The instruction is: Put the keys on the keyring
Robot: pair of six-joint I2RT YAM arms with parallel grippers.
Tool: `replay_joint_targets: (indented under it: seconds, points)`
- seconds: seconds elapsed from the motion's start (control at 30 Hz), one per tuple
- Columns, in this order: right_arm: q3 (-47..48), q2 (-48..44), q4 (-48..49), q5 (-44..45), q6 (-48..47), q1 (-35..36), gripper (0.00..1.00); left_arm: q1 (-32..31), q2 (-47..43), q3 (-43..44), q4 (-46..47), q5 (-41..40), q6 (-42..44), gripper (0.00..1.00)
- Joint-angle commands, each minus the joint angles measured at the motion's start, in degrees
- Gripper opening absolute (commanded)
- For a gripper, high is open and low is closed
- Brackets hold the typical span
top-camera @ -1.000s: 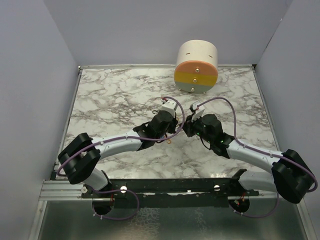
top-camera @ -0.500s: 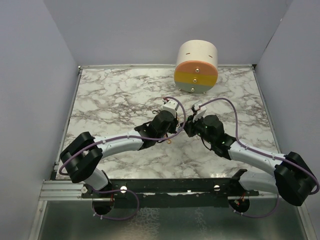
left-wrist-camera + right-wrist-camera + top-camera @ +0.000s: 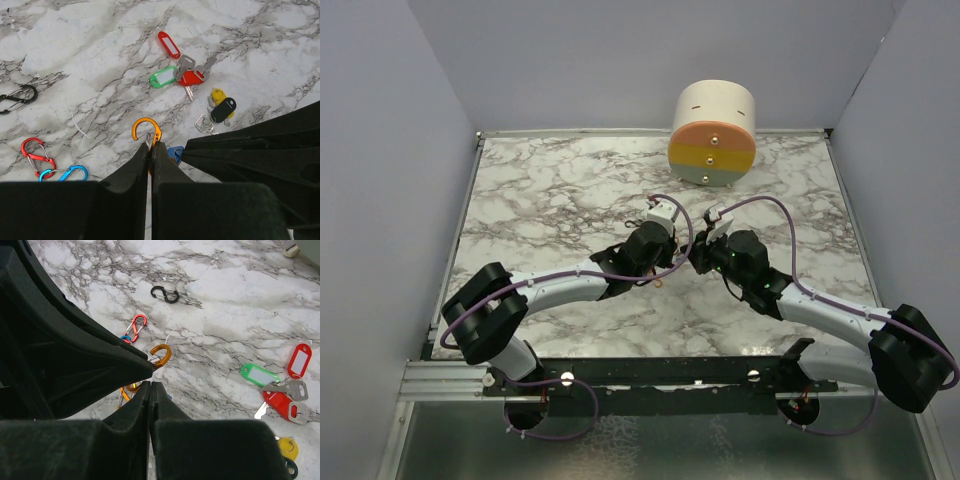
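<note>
Left tool [image 3: 151, 145] marginally forward, keys [image 3: 191, 76] beyond

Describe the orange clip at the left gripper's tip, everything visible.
The orange clip is a small, metallic-looking carabiner with a thin silver wire gate. The left wrist view shows only its top loop, poking out beyond the shut fingertips of the left gripper, which pinches it lower down. The right wrist view shows that loop and a second orange curve below the finger, so it is probably S-shaped. Whether it touches the marble table or the shut right gripper cannot be told.
</note>
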Motion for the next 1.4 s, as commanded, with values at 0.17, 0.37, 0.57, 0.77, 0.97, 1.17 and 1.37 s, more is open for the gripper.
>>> replay_joint_targets:
  seconds: [0.17, 0.37, 0.57, 0.77, 0.97, 1.17, 1.37]
  points:
    - [-0.5, -0.3, 2.8, 0.1, -0.3, 0.5, 0.01, -0.7, 0.8, 2.0, 1.4, 2.0, 0.8, 0.00]
    - [-0.4, 0.1, 3.0, -0.6, -0.6, 0.5, 0.01, -0.8, 0.9, 2.1, 1.6, 2.0, 1.0, 0.00]
    - [-0.4, 0.4, 3.0, -1.5, -0.8, 0.4, 0.01, -1.0, 0.4, 2.0, 1.6, 1.5, 0.9, 0.00]
    - [-0.3, 0.6, 3.1, -2.5, -1.1, 0.5, 0.01, -0.9, -0.3, 1.6, 1.8, 1.1, 0.8, 0.00]
    - [-0.4, 0.7, 3.2, -3.5, -1.4, 0.6, 0.01, -0.9, -0.7, 1.4, 1.8, 0.8, 0.7, 0.00]
    - [-0.7, 0.5, 3.3, -4.1, -1.6, 0.9, 0.01, -0.9, -0.9, 1.2, 1.8, 0.4, 0.8, 0.00]
    - [-0.9, 0.5, 3.2, -4.3, -1.8, 1.0, 0.01, -0.9, -1.1, 1.0, 1.8, 0.1, 0.6, 0.00]
